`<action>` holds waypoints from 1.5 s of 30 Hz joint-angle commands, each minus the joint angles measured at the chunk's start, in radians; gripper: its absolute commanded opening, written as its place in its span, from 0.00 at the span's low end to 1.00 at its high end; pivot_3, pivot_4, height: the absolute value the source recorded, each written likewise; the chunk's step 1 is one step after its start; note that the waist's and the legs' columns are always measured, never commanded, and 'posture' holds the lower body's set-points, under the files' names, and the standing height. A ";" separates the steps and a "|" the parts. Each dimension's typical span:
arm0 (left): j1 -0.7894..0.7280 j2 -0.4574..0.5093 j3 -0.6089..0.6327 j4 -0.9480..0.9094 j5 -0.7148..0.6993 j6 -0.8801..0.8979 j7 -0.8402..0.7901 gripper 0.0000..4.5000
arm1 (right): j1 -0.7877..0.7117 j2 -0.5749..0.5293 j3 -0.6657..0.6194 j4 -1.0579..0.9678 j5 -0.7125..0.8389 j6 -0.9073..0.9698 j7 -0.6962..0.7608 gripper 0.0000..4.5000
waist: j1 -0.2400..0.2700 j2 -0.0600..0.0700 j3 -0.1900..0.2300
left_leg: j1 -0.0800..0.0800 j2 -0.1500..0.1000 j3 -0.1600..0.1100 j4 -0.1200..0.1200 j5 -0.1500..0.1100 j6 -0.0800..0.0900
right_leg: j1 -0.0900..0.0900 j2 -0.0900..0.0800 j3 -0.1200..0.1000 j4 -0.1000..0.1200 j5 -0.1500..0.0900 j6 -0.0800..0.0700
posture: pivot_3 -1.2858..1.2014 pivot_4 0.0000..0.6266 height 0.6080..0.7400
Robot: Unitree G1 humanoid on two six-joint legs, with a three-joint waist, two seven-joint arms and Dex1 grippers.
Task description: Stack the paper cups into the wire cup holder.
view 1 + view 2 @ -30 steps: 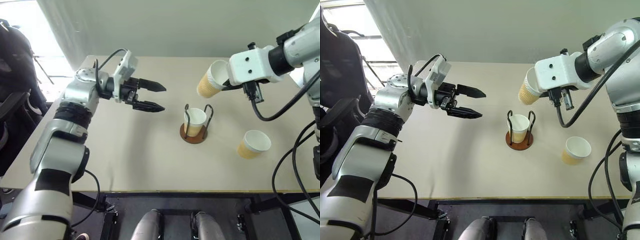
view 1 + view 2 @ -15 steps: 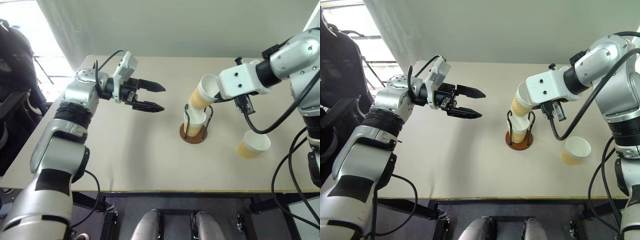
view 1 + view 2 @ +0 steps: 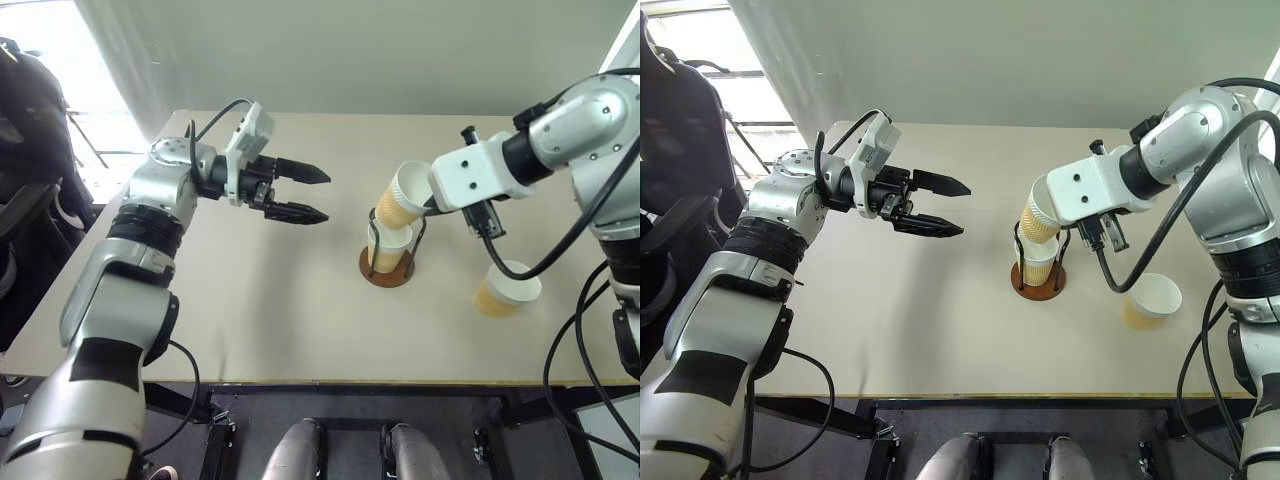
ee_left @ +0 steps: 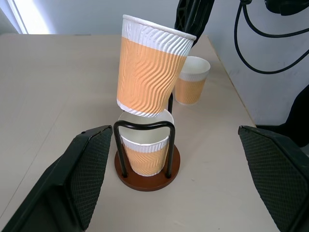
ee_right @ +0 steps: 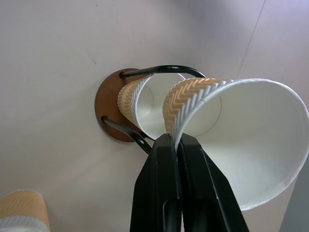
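The wire cup holder [image 3: 386, 271] stands mid-table on its reddish-brown disc, and one paper cup [image 4: 145, 153] sits upright between its black wire loops. My right gripper [image 5: 175, 138] is shut on the rim wall of a second paper cup [image 3: 399, 196]. That cup hangs tilted, with its bottom right at the mouth of the seated cup. A third paper cup [image 3: 506, 289] stands on the table to the right of the holder. My left gripper [image 3: 328, 196] hovers open to the left of the holder, pointing at it, with nothing between its fingers [image 4: 91, 170].
The beige table [image 3: 260, 320] has bare room in front and to the left of the holder. A pale wall runs behind its far edge. A dark chair [image 3: 25, 110] stands off the table's left side. Cables hang from my right arm [image 3: 560, 230].
My right gripper has carried its cup down and to the left, from above and right of the holder to just over the seated cup. The left arm has stayed put.
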 commanded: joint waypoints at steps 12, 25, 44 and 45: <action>-0.013 0.019 0.016 -0.034 -0.003 -0.009 -0.029 1.00 | 0.015 -0.013 0.019 -0.032 0.004 -0.035 0.004 0.01 | 0.000 0.000 0.000 | 0.000 0.000 0.000 0.000 0.000 0.000 | 0.000 0.001 0.000 0.000 0.000 0.000 | 0.52 0.24 1.00; -0.012 0.029 0.011 -0.046 -0.006 0.000 -0.029 1.00 | 0.009 0.023 0.010 -0.026 -0.004 -0.032 -0.016 0.34 | -0.001 0.000 0.000 | 0.000 0.000 0.000 0.000 0.000 0.000 | 0.000 0.001 0.000 0.000 0.000 0.000 | 0.52 0.24 1.00; -0.011 0.026 0.012 -0.049 -0.017 -0.003 -0.029 1.00 | -0.029 -0.006 -0.047 -0.137 0.239 0.364 0.004 0.49 | 0.000 0.000 0.000 | -0.001 0.000 -0.001 0.000 0.001 -0.002 | -0.001 0.001 0.000 0.000 0.000 -0.001 | 0.52 0.24 1.00; -0.009 0.027 0.009 -0.052 -0.020 -0.002 -0.029 1.00 | -0.027 -0.017 -0.046 -0.147 0.252 0.379 0.004 0.49 | 0.000 0.000 0.000 | -0.001 0.000 0.000 0.000 0.001 -0.002 | -0.001 0.002 0.000 0.000 -0.001 -0.001 | 0.52 0.24 1.00</action>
